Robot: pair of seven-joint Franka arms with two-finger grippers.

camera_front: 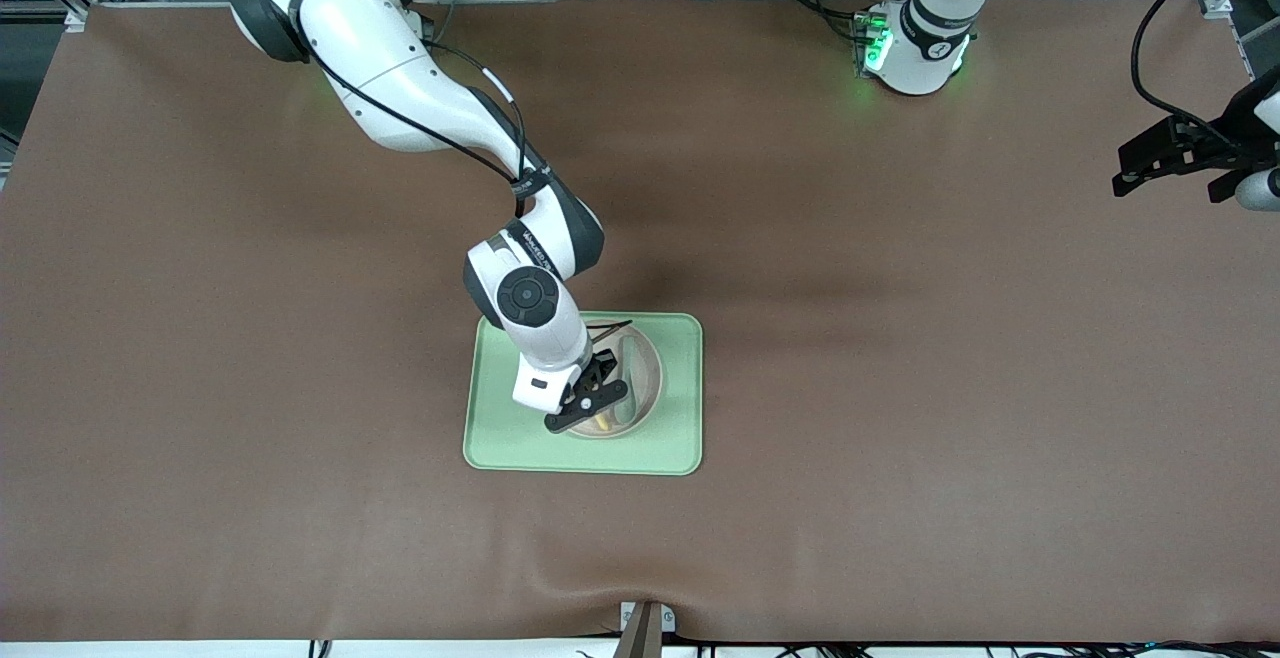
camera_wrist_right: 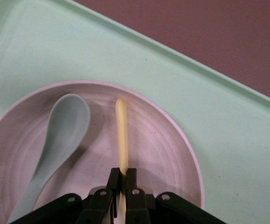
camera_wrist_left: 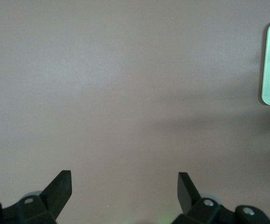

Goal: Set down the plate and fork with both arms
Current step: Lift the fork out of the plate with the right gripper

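A brown mat covers the long table (camera_front: 900, 388), with aluminium framing and cables along the edge where the arms' bases stand. Near the middle of the table lies a rectangular light-green tray (camera_front: 670, 443), and on it sits the small pale plate (camera_front: 648, 373), partly hidden in the front view by the right arm's wrist.

The right arm reaches down from its base to the tray, and the right gripper (camera_wrist_right: 122, 179) is low over the plate. Its jaws are closed narrowly on the yellow fork (camera_wrist_right: 121, 135), pinching the slim handle between the fingertips; the free end of the fork lies across the plate's inner surface. Beside the fork, also in the plate, rests a grey-green spoon (camera_wrist_right: 62, 140), close to the fork but not touching it.

The left arm waits at its own end of the table, well apart from the tray. The left gripper (camera_wrist_left: 124, 186) hangs above bare mat with its jaws spread wide and nothing between them. A corner of the tray shows at the edge of the left wrist view.
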